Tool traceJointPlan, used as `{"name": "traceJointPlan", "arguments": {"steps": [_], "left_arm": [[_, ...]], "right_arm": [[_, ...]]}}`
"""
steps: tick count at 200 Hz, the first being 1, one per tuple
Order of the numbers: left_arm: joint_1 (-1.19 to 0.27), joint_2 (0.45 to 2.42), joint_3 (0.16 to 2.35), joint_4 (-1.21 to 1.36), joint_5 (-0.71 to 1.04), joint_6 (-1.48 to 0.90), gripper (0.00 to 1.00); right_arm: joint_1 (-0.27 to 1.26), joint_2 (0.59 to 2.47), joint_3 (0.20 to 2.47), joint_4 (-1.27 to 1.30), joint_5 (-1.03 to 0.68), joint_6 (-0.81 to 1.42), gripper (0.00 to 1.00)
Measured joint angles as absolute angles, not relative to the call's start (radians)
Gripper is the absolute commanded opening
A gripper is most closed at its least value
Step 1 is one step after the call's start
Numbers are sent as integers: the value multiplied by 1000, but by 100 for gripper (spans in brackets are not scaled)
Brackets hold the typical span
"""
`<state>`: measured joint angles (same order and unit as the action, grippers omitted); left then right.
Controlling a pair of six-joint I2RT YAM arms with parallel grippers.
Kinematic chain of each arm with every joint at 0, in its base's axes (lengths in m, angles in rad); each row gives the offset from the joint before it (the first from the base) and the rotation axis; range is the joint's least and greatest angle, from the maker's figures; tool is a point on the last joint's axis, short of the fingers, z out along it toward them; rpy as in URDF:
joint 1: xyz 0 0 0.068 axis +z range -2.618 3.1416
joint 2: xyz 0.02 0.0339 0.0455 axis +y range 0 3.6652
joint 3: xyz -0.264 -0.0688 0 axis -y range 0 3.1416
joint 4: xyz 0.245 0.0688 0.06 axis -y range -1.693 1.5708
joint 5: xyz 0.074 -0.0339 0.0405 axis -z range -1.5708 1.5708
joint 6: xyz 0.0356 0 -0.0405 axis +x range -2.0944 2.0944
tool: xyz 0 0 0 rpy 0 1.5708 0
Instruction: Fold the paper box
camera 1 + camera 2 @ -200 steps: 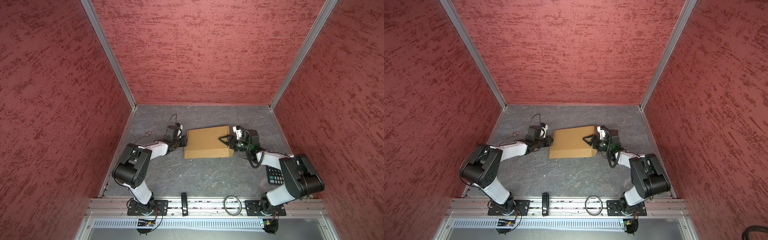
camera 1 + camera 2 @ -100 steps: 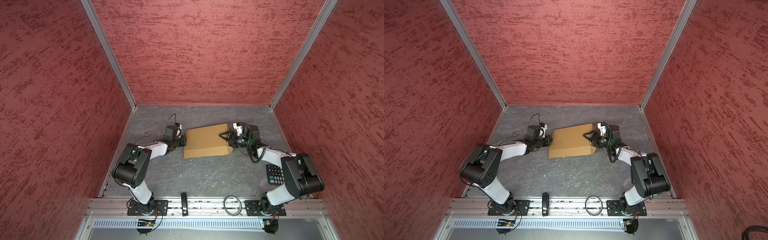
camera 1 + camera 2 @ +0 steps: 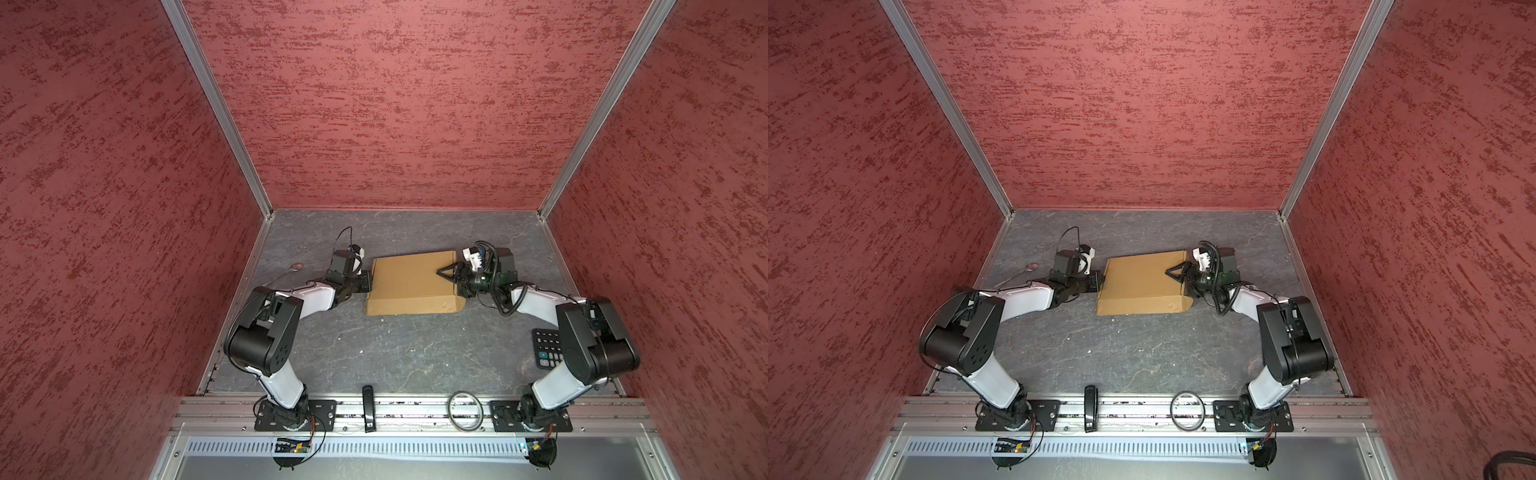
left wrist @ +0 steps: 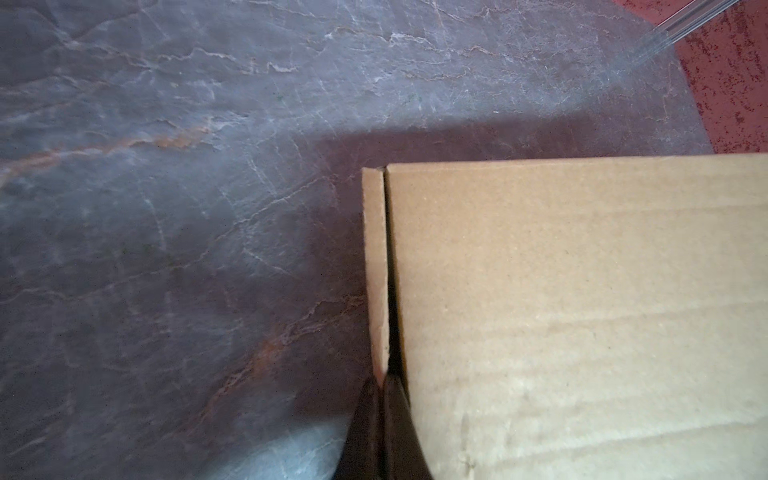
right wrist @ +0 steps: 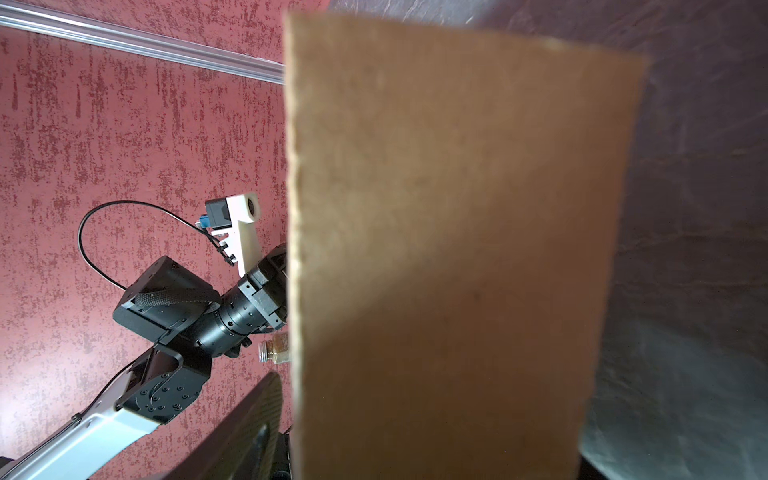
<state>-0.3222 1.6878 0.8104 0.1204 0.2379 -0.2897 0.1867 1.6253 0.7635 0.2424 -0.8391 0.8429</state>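
The paper box lies in the middle of the grey table as a flat brown cardboard mailer, seen in both top views. My left gripper is shut, its tips at the box's left edge. In the left wrist view the closed fingertips meet the seam between a narrow side strip and the lid. My right gripper is open and straddles the box's right end, one finger over the lid. In the right wrist view that finger stands just clear of the cardboard; the other finger is hidden behind it.
A black calculator lies under my right arm. A spoon rests by the left wall. A black bar and a ring sit on the front rail. A small jar shows beyond the box. Red walls enclose three sides.
My right gripper has shifted along the box's right end toward the back wall, and the box lies much as before. The left gripper has stayed shut at the left edge.
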Motion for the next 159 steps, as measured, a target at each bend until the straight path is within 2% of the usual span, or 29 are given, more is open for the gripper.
{"name": "traceJointPlan", "arguments": {"steps": [159], "left_arm": [[-348, 1762, 916, 89, 228, -260, 6]], "right_arm": [[186, 1705, 763, 378, -874, 910, 75]]}}
